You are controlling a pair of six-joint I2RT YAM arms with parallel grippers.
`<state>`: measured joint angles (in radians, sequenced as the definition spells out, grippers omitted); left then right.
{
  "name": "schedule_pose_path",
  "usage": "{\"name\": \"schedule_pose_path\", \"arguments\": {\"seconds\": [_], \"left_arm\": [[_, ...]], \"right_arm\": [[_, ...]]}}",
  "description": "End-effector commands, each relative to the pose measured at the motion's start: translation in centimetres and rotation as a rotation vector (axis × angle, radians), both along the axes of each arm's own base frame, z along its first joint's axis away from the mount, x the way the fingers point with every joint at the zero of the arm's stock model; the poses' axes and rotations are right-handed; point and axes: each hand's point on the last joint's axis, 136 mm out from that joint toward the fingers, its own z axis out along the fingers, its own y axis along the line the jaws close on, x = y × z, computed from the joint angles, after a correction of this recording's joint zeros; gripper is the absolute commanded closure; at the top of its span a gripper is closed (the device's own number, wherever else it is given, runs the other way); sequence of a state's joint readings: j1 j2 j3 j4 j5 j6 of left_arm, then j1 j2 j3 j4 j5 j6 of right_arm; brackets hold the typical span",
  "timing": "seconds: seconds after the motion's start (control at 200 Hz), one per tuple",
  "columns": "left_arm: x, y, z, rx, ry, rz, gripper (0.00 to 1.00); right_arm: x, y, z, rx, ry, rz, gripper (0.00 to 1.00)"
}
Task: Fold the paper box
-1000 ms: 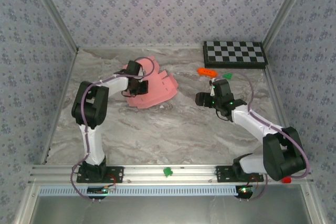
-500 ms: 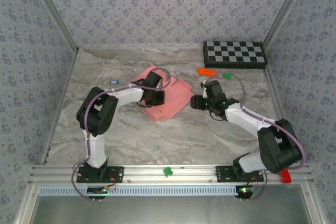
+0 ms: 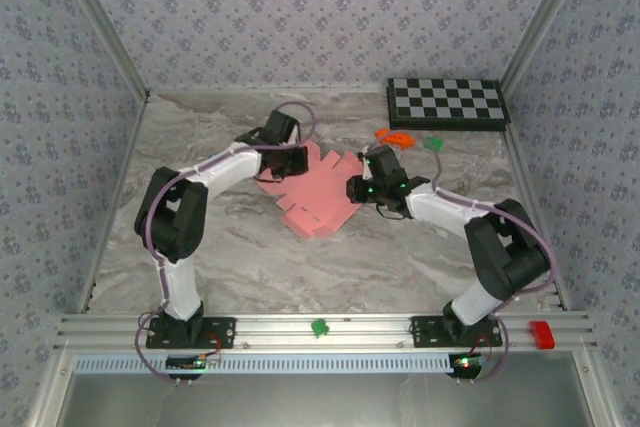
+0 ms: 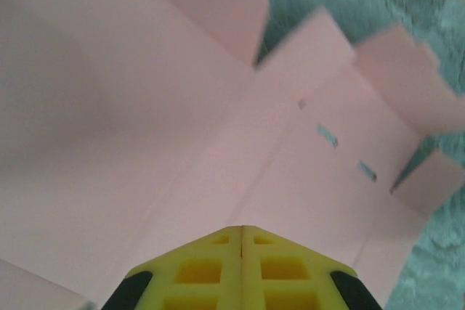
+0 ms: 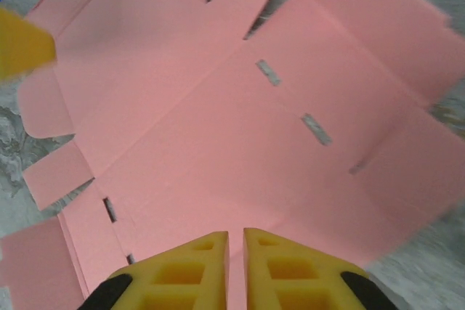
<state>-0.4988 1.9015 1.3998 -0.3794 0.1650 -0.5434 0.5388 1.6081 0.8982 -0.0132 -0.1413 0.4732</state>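
The paper box [image 3: 320,197] is a salmon-pink die-cut sheet lying spread out flat on the marble table, with flaps and slots showing. My left gripper [image 3: 290,163] hovers over its far-left part, jaws shut tight with the sheet [image 4: 218,121] right under the tips [image 4: 241,229]. My right gripper [image 3: 357,190] sits at the sheet's right edge. In the right wrist view its fingers [image 5: 236,234] stand over the pink card [image 5: 218,128] with a narrow gap and nothing between them.
A checkerboard [image 3: 447,103] lies at the back right. A small orange block [image 3: 394,135] and a green piece [image 3: 432,144] sit just behind the right gripper. Side walls close in the table. Another green piece [image 3: 319,327] and a red one [image 3: 541,332] sit on the front rail.
The sheet was bunched up and lifted by the left gripper; now it lies flat, shifted right and toward the front. The right gripper has moved left onto the sheet's edge.
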Motion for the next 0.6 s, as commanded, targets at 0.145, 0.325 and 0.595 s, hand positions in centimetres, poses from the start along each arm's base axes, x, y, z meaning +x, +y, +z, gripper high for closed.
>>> {"name": "schedule_pose_path", "arguments": {"seconds": [0.145, 0.325, 0.595], "left_arm": [[4.9, 4.5, -2.1, 0.037, 0.017, -0.019, 1.0], [4.9, 5.1, -4.8, 0.049, 0.077, -0.026, 1.0], [2.0, 6.5, -7.4, 0.09, 0.147, 0.004, 1.0]], "right_arm": [[1.0, 4.3, -1.6, 0.053, 0.064, 0.026, 1.0], [0.7, 4.6, -4.0, 0.007, 0.118, 0.014, 1.0], [-0.1, 3.3, -6.5, -0.074, 0.172, 0.001, 1.0]]}}
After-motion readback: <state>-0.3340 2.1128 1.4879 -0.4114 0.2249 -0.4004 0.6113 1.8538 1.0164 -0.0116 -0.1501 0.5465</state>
